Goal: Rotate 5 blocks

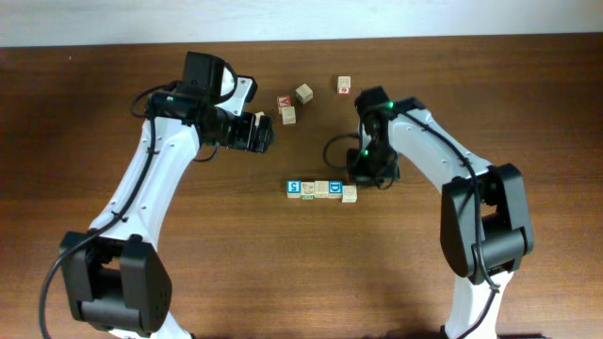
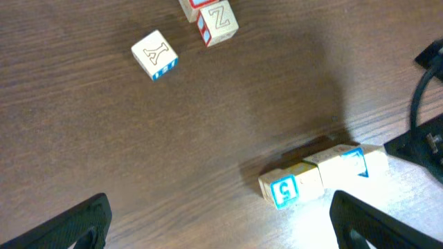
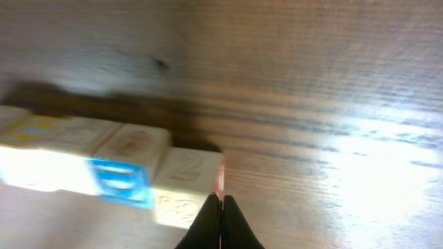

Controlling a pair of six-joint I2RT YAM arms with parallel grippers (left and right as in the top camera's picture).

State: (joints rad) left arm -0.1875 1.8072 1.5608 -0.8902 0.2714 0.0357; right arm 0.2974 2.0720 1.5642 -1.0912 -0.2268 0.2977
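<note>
Five blocks (image 1: 321, 190) in a row, right gripper (image 3: 221, 211) pinched shut at its end, left gripper (image 1: 262, 133) wide — loose cubes (image 1: 303, 93) beyond

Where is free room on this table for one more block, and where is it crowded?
Free: bare table below the row of blocks, between the arm bases. Crowded: around the loose blocks, and the row's end at the right gripper.
</note>
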